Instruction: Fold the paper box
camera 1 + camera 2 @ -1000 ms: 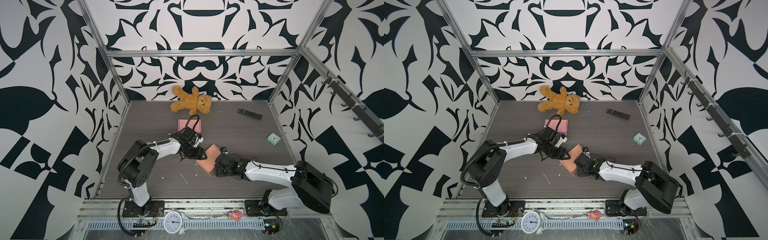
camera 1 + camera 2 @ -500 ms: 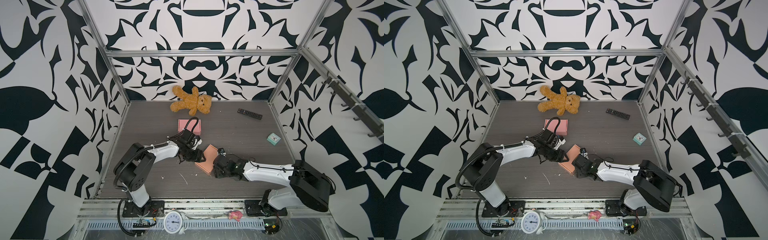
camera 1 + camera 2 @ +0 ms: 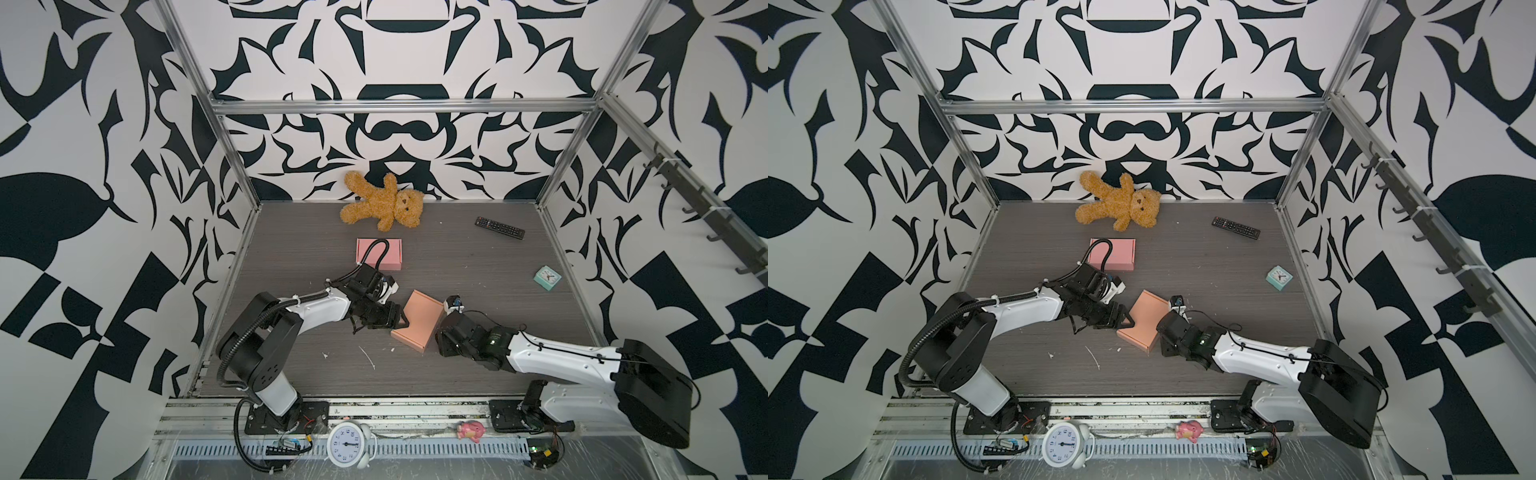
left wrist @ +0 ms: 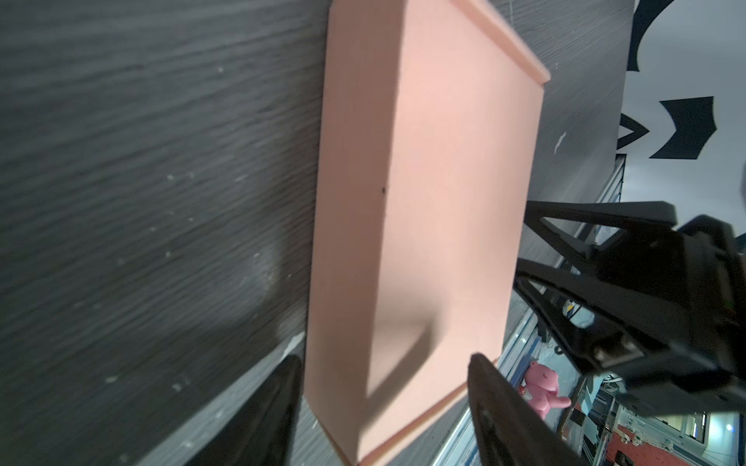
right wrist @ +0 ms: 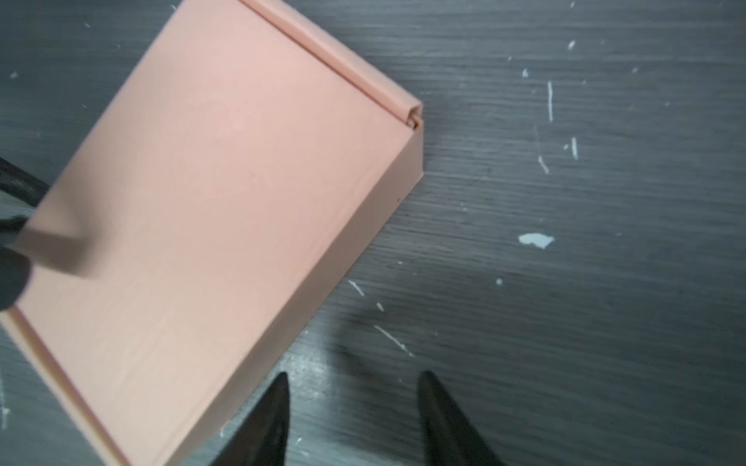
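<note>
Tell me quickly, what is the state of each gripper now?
Left gripper: open, jaws astride the paper box edge.
Right gripper: open, empty, beside it.

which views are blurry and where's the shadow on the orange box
Left wrist view: the tabletop is smeared by motion blur, and an angular shadow lies on the orange box lid. Right wrist view: the box is slightly soft, with a blurred shadow at one corner; the tabletop specks are fairly crisp. Both top views: sharp, evenly lit.
</note>
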`<state>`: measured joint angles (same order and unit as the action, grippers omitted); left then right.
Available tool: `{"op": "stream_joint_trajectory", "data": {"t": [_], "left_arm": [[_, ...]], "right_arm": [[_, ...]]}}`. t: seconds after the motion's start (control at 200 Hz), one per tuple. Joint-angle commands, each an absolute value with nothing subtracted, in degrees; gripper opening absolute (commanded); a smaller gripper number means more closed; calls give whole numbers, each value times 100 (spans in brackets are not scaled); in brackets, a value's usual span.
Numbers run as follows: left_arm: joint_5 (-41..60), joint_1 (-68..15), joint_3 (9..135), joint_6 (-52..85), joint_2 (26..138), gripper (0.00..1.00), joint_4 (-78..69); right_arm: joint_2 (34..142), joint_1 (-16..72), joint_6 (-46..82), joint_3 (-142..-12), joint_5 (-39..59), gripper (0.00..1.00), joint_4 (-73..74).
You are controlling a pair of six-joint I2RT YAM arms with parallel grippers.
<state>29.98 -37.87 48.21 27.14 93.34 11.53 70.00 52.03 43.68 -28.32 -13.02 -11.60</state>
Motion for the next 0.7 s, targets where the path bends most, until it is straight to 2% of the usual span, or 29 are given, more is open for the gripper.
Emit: {"op": "stream_joint_trajectory", "data": {"t": [0.0, 0.18, 0.485, 0.695], "left_arm": [[3138, -3728, 4899, 2713, 9215, 68, 1207], [3143, -3665, 5073, 2698, 9307, 68, 1283], [3217, -3604, 5656, 2624, 9841, 68, 1222], [3266, -3552, 6159, 2575, 10389, 68, 1209]], "right_arm": [[6858, 4905, 4122, -2883, -1171, 36, -1168], [6937, 4412, 3912, -2933, -509, 24, -891], [7227, 3858, 3964, -2865, 30, 15, -192], [7461, 3615, 3957, -2899, 131, 14, 39]]}}
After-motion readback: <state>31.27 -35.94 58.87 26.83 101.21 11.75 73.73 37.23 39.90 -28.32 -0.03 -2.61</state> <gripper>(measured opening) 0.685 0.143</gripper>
